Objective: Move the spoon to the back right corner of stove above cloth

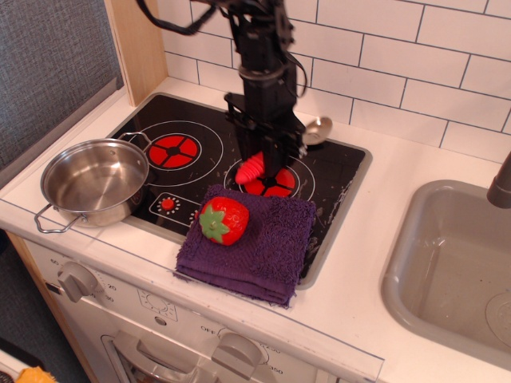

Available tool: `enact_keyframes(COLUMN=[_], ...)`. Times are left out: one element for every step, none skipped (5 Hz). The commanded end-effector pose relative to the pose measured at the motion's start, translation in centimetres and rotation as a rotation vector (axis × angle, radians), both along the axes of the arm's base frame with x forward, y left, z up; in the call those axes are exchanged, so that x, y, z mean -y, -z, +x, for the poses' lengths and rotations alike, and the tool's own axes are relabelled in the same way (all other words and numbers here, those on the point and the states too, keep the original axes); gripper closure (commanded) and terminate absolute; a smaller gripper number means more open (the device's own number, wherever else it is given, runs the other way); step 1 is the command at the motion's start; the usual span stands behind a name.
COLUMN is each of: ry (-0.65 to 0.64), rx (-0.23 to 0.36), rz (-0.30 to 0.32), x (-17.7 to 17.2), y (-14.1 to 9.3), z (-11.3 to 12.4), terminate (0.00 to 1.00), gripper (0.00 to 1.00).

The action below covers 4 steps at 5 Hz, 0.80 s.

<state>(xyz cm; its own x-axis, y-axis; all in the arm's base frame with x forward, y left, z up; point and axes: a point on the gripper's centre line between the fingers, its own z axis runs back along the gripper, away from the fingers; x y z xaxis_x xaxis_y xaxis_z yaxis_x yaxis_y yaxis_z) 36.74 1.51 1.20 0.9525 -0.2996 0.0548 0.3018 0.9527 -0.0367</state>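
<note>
Arm is over the right burner of the stove (pixel 335 171), fingers (pixel 270 155) closed on the spoon (pixel 281 152) around mid-length. Spoon is off the glass, tilted: red ribbed handle end hangs low at front-left over the right burner mark, silver bowl sticks out up and to the right, over the stove's back edge near the tiled wall (pixel 383 64). Handle tip is just behind the back edge of the cloth (pixel 263 239); can't tell if it touches the burner surface. Cloth sits folded at the front right of the stove, its front part overhanging the grey rim onto the white bench (pixel 383 263). Strawberry (pixel 222 221) lies on the cloth's left half, green leaves facing left. Steel pot (pixel 92 182) sits at the front left, overlapping the left edge of the stove, one handle pointing front-left, well apart from the spoon. Left burner is uncovered. Grey sink (pixel 447 263) is to the right, set into the bench, apart from the stove. Oven knobs (pixel 76 279) are visible on the front panel below.
</note>
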Motion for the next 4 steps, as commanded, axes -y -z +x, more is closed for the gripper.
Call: enact_keyframes(ry=[-0.044,-0.072,-0.074,-0.073], rx=[0.039,0.019,0.043,0.106], rz=[0.076,0.11,0.106,0.076], x=[3.1,2.4,1.9,0.9], y=[-1.4,-0.6,-1.2,-3.5], z=[1.0,0.9,0.8,-0.1], terminate=[0.0,0.0,0.0,0.0], gripper=[1.0,0.0,0.0,0.0])
